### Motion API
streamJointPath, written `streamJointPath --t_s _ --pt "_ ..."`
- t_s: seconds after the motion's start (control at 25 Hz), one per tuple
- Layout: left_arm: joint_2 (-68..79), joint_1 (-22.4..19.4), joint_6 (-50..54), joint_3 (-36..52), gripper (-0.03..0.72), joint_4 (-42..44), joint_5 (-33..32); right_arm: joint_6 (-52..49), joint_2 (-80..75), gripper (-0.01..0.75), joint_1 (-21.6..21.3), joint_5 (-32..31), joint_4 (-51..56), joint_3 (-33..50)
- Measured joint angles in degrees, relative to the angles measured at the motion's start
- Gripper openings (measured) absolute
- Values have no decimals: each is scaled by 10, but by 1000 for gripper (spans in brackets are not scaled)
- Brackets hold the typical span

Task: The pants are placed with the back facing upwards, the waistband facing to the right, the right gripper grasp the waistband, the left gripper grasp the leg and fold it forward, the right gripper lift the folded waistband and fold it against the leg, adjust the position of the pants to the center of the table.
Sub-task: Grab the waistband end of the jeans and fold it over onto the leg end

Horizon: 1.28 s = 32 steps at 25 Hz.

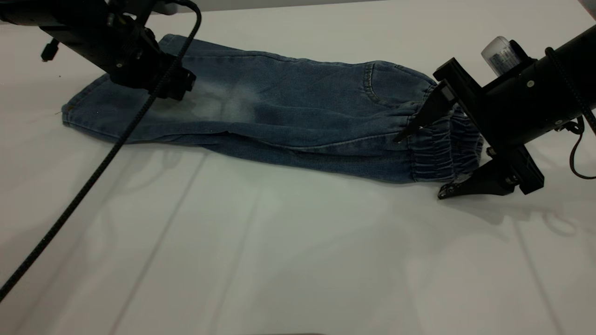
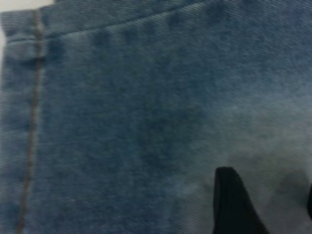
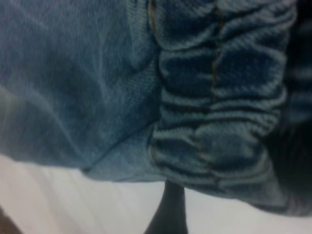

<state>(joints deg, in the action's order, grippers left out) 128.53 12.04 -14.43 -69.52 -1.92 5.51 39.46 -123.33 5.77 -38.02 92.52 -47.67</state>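
Observation:
The blue denim pants (image 1: pixel 288 116) lie folded lengthwise on the white table (image 1: pixel 298 242), one leg over the other. The elastic waistband (image 1: pixel 442 149) is at the right and the cuffs are at the left. The right gripper (image 1: pixel 418 167) is open and straddles the waistband: one finger (image 1: pixel 421 122) rests above the band, the other (image 1: pixel 470 185) sits low by the table at its near edge. In the right wrist view the gathered waistband (image 3: pixel 219 122) fills the frame above one finger (image 3: pixel 170 209). The left gripper (image 1: pixel 174 86) hovers open over the faded part of the leg (image 1: pixel 219 102); one fingertip (image 2: pixel 233 204) shows over the denim (image 2: pixel 122 122).
The left arm's black cable (image 1: pixel 93 172) trails from its gripper across the table to the near left edge. The pants lie toward the far side, with bare tabletop in front of them.

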Motion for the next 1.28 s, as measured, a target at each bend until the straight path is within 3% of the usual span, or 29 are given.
streamJointPath --t_s 0.68,1.28 --pt "-3 6 1 0 338 0 -30 171 0 601 -4 16 110 0" --pt "-3 6 2 0 338 0 -34 154 0 596 -11 -12 107 0"
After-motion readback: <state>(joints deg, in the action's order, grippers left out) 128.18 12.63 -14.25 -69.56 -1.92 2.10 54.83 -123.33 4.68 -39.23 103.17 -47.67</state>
